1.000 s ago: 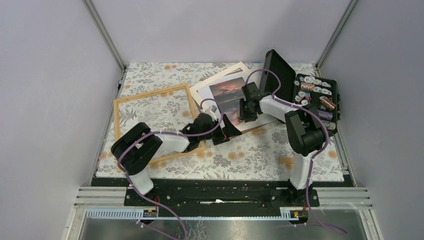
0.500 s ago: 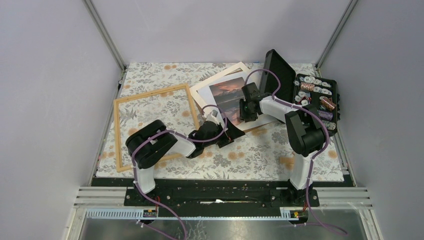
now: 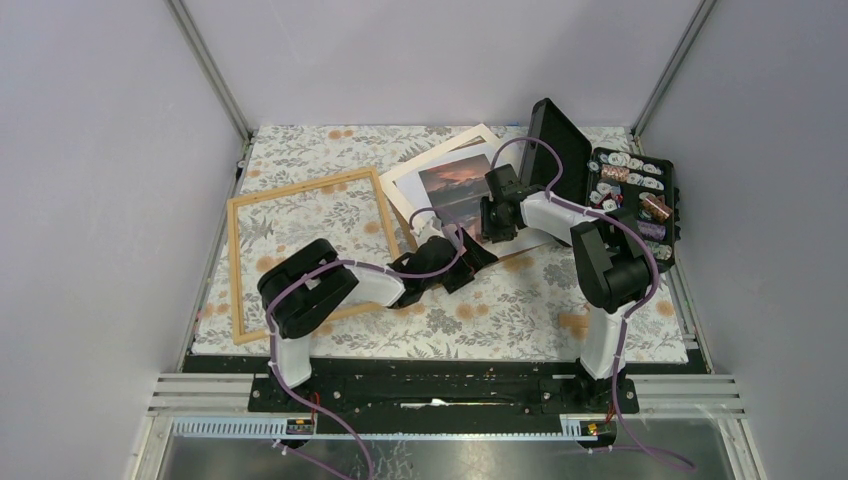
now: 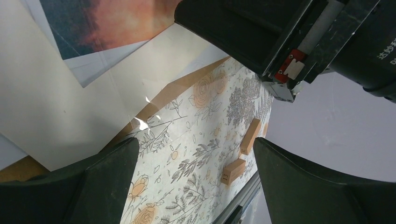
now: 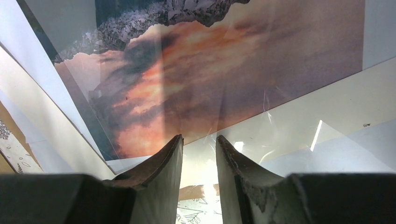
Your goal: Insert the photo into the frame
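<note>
The photo (image 3: 452,185), an orange sunset print with a white border, lies on a cream mat (image 3: 432,160) at the back middle of the table. Beneath a glinting clear sheet (image 5: 299,126) the photo (image 5: 196,79) fills the right wrist view. My right gripper (image 3: 492,230) points down at its near edge, and between the fingers of the right gripper (image 5: 199,140) there is a narrow gap with nothing in it. The light-wood frame (image 3: 236,262) lies flat to the left, apart from the photo. My left gripper (image 3: 478,258) hangs wide open by the stack's near corner; the left gripper (image 4: 195,142) spans bare tablecloth.
A black case (image 3: 632,195) of small parts stands open at the right, its lid (image 3: 558,148) raised behind my right wrist. A brown backing board (image 4: 187,84) pokes out under the mat. Two small wooden blocks (image 4: 233,170) lie on the flowered cloth near the table's edge.
My left arm has moved slightly right, still by the stack's near corner, jaws still wide. The right gripper has stayed on the photo.
</note>
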Tool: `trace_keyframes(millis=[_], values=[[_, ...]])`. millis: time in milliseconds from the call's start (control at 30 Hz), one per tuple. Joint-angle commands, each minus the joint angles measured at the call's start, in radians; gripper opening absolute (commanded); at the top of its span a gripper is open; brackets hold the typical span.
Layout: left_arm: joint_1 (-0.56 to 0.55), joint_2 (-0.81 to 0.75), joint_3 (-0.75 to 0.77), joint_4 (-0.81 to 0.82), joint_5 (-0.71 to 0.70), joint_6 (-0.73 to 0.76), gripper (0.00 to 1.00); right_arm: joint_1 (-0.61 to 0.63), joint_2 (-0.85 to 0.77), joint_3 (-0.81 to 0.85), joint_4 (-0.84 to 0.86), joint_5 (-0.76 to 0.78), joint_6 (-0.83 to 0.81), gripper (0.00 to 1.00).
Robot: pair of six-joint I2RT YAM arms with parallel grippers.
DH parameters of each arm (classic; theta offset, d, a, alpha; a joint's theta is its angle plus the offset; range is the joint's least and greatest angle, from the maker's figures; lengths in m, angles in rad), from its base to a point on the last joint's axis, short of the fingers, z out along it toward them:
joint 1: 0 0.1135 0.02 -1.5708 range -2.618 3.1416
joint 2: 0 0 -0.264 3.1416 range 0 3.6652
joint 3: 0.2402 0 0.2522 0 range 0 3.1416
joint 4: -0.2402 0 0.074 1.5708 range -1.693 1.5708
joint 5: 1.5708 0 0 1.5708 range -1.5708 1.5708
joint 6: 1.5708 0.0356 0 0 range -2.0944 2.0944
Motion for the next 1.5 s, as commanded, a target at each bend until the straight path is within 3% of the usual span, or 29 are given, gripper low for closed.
trace_keyframes(millis=[0, 233, 733, 833, 1000, 1200, 1333, 1467], values=[[-0.026, -0.013, -0.01, -0.194, -0.107, -0.039, 0.99, -0.004, -0.002, -0.023, -0.019, 0.015, -0.016, 0.39], [-0.033, -0.06, -0.048, -0.191, -0.152, -0.025, 0.99, -0.004, 0.001, -0.025, -0.015, -0.018, -0.018, 0.39], [-0.036, 0.027, 0.046, -0.22, -0.142, 0.003, 0.99, -0.003, 0.003, -0.025, -0.014, -0.027, -0.02, 0.39], [-0.035, 0.013, 0.015, -0.126, -0.121, 0.026, 0.99, -0.003, 0.005, -0.026, -0.01, -0.032, -0.018, 0.39], [-0.036, -0.041, -0.151, 0.281, -0.096, 0.059, 0.99, -0.004, 0.005, -0.027, -0.01, -0.037, -0.021, 0.39], [-0.034, -0.037, -0.199, 0.462, -0.085, 0.074, 0.99, -0.003, 0.005, -0.028, -0.008, -0.04, -0.02, 0.39], [-0.025, -0.033, -0.163, 0.343, -0.091, 0.064, 0.99, -0.004, 0.007, -0.027, -0.007, -0.043, -0.022, 0.39], [-0.028, -0.051, -0.089, 0.061, -0.13, 0.051, 0.99, -0.003, 0.012, -0.025, -0.005, -0.051, -0.021, 0.39]])
